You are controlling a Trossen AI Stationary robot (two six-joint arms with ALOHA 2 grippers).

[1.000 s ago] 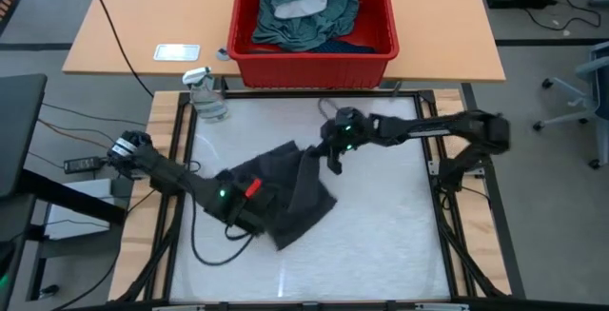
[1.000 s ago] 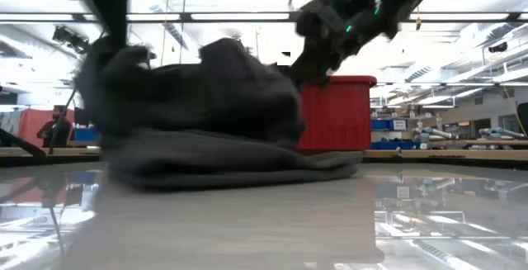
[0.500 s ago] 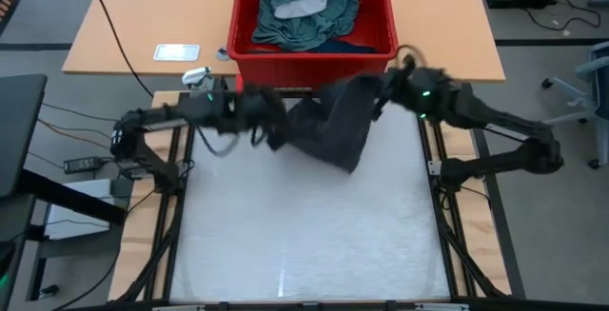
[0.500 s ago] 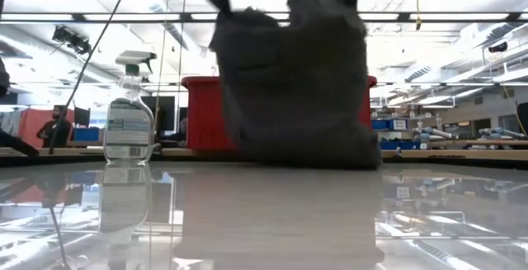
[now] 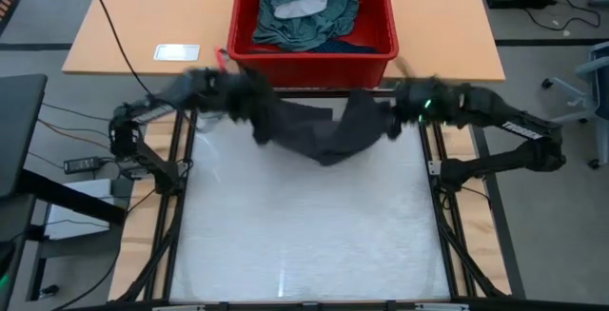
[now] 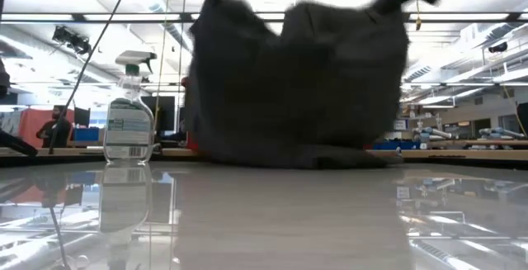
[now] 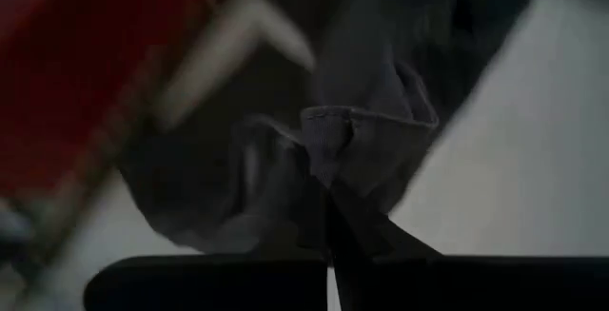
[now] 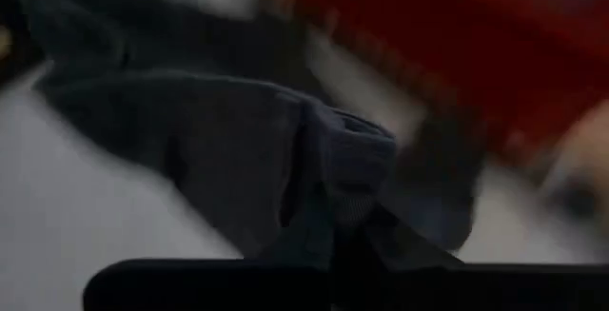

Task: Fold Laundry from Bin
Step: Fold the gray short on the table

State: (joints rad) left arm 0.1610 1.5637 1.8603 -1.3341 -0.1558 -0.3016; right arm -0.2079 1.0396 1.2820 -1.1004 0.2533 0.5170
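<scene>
left gripper (image 5: pixel 249 109) pinches dark grey piece (image 5: pixel 319 130) | right gripper (image 5: pixel 392 113) pinches it too | tip: pull it flat, lower evenly

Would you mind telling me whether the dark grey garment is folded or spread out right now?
Spread, not folded: the dark grey garment hangs stretched between the left hand and right hand, each shut on an edge, its bottom sagging to the table.
</scene>
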